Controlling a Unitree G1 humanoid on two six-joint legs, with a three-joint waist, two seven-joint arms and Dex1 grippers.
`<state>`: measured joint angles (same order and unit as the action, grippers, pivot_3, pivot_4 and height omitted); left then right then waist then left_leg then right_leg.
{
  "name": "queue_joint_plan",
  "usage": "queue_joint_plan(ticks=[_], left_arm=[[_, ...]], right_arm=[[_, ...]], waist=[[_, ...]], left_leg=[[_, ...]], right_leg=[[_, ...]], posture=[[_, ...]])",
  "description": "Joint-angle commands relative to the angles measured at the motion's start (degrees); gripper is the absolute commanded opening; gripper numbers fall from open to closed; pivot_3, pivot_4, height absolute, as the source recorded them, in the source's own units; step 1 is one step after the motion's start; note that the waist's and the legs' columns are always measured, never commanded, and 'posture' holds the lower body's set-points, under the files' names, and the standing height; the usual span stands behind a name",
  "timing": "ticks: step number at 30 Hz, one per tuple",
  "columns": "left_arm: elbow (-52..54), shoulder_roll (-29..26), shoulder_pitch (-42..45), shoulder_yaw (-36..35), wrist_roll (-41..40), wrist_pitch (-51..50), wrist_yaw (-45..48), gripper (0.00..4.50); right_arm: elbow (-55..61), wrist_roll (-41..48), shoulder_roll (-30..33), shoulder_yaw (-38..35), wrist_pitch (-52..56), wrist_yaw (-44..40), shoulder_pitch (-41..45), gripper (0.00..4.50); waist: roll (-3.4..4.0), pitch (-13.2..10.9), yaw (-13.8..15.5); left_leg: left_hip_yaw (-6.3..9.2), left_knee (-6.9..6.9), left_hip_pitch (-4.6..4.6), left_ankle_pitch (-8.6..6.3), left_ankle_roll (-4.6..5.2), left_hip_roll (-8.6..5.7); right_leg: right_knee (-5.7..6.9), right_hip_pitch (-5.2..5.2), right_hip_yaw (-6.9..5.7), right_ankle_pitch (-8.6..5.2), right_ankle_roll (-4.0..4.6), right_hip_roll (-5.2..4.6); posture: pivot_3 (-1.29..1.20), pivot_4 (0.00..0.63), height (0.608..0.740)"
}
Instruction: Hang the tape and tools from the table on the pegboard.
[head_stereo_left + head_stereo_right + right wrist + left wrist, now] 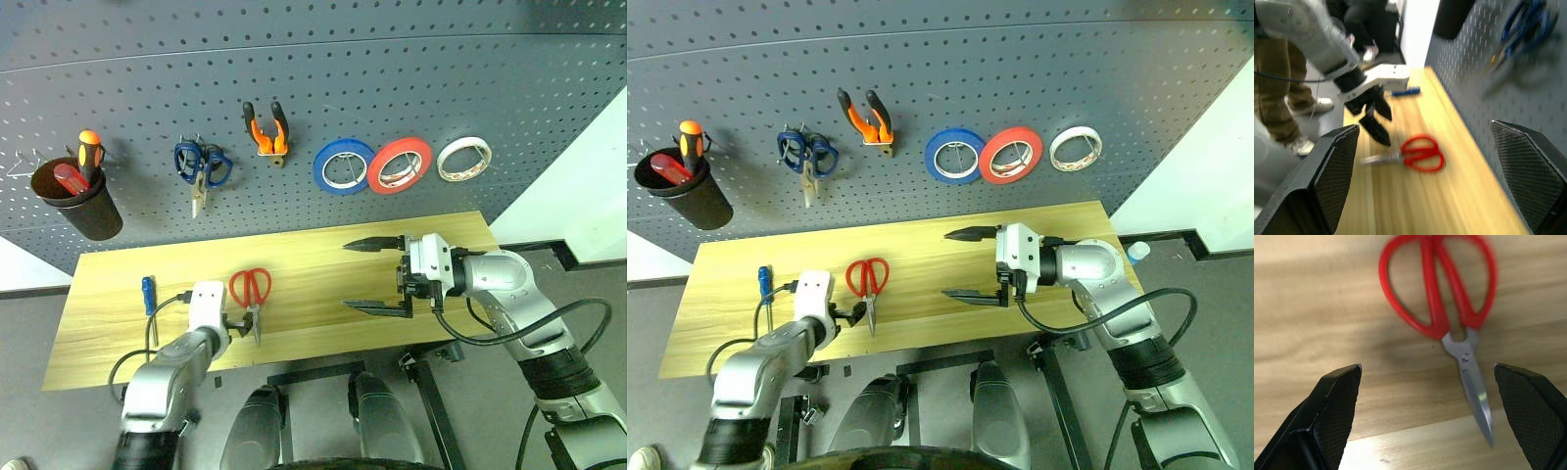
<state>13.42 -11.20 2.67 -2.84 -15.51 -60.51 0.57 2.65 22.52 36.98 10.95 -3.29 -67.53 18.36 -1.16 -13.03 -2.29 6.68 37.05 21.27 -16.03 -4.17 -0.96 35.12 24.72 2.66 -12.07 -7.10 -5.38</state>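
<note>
Red-handled scissors (251, 289) lie on the wooden table (304, 255), blades toward the front edge. My left gripper (245, 329) hovers open just in front of them; in the left wrist view the scissors (1442, 298) lie ahead of the spread fingertips (1342, 391). A slim screwdriver with a blue end (149, 294) lies at the table's left. My right gripper (375, 276) hangs open and empty above the table's right half, pointing left. On the pegboard (392, 59) hang the orange-and-black pliers (265, 127) and the cream-white tape (464, 159).
On the board are also a black cup (80, 201) with orange and red screwdrivers, dark blue scissors (202, 166), a blue roll (343, 166) and a red roll (400, 164). People's legs (1283, 88) stand beyond the table's left end.
</note>
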Motion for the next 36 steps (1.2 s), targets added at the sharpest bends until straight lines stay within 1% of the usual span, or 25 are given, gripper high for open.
queue_joint_plan(ticks=[1,4,11,15,18,19,21,23,28,29,36], left_arm=[[-2.92,1.77,3.66,0.42,2.26,-4.23,-2.95,4.50],[-6.43,4.47,7.15,-1.73,2.20,-5.79,-4.05,4.50],[-16.85,7.52,13.72,-4.84,4.35,-7.33,-7.27,4.50],[-21.42,9.13,16.02,-8.65,3.65,-7.00,-7.92,4.50],[-22.33,10.60,16.94,-11.23,3.26,-8.33,-8.68,4.50],[-22.42,11.18,17.21,-12.13,3.30,-8.85,-9.25,4.13],[-22.78,11.55,17.58,-12.80,3.60,-9.21,-9.65,3.59],[-22.75,12.16,17.80,-13.53,3.70,-9.50,-10.15,2.88],[-21.85,13.21,17.96,-13.97,4.15,-10.74,-11.22,1.29],[-21.76,13.31,17.95,-14.02,4.15,-10.84,-11.31,1.04],[-20.09,13.19,17.92,-13.83,3.77,-11.28,-10.70,1.04]], right_arm=[[-4.16,-1.56,-0.91,-1.31,-4.10,-1.47,-0.70,4.49],[-7.37,-3.79,-0.95,-1.33,-7.41,-1.99,-1.37,4.49],[-10.54,-5.80,-1.65,-1.98,-10.89,-1.34,-2.12,4.49],[-10.99,-6.48,-1.91,-2.28,-11.62,-0.71,-2.20,4.49],[-10.98,-6.87,-2.02,-2.35,-11.97,-0.30,-2.16,4.49],[-11.01,-6.90,-2.06,-2.34,-12.01,-0.16,-2.05,4.50],[-11.04,-6.86,-2.12,-2.23,-11.90,-0.01,-1.86,4.50],[-11.13,-6.67,-2.07,-2.18,-11.71,-0.19,-1.84,4.50],[-11.82,-6.62,-2.41,-2.03,-11.49,-0.41,-1.31,4.50],[-11.92,-6.62,-2.48,-2.03,-11.49,-0.43,-1.21,4.50],[-12.28,-6.73,-2.95,-1.80,-11.96,-0.41,-1.06,4.50]], waist=[[-0.01,0.00,-0.08],[-0.01,-0.01,-0.14],[-0.01,0.00,-0.20],[0.01,0.03,-0.17],[0.02,0.04,-0.21],[0.02,0.04,-0.29],[0.01,0.04,-0.32],[0.01,0.05,-0.29],[0.01,0.05,-0.18],[0.01,0.05,-0.17],[0.01,0.05,-0.22]], left_leg=[[0.00,0.00,0.01,0.00,0.00,-0.01],[-0.01,0.00,0.01,0.00,-0.01,-0.02],[-0.01,0.05,-0.03,0.02,-0.04,-0.02],[-0.01,0.05,-0.25,0.02,-0.05,-0.02],[-0.03,0.04,-0.51,0.01,-0.05,-0.04],[-0.05,0.01,-0.71,0.01,-0.06,-0.04],[-0.05,-0.01,-0.88,0.00,-0.06,-0.04],[-0.05,0.00,-0.93,0.00,-0.07,-0.04],[-0.05,0.01,-0.92,0.00,-0.07,-0.11],[-0.05,0.01,-0.92,0.00,-0.07,-0.13],[-0.05,0.02,-0.93,0.00,-0.07,-0.15]], right_leg=[[-0.02,0.00,0.00,0.01,0.01,-0.01],[-0.03,0.01,0.00,0.02,0.00,-0.01],[-0.02,-0.04,0.01,0.03,-0.06,-0.02],[-0.02,-0.26,0.00,-0.02,-0.19,-0.02],[-0.02,-0.50,0.01,-0.09,-0.28,-0.04],[-0.03,-0.68,0.02,-0.10,-0.30,-0.04],[-0.06,-0.86,0.02,-0.12,-0.31,-0.05],[-0.09,-0.94,0.01,-0.13,-0.31,-0.05],[-0.11,-0.97,0.02,-0.14,-0.34,-0.13],[-0.11,-0.98,0.02,-0.14,-0.34,-0.14],[-0.14,-1.00,0.02,-0.14,-0.36,-0.16]], posture=[[0.00,0.184,0.740],[0.00,0.184,0.740],[-0.02,0.179,0.740],[-0.02,0.179,0.740],[-0.03,0.174,0.740],[-0.03,0.173,0.740],[-0.03,0.173,0.740],[-0.03,0.173,0.740],[-0.02,0.172,0.740],[-0.02,0.172,0.740],[-0.02,0.171,0.740]])
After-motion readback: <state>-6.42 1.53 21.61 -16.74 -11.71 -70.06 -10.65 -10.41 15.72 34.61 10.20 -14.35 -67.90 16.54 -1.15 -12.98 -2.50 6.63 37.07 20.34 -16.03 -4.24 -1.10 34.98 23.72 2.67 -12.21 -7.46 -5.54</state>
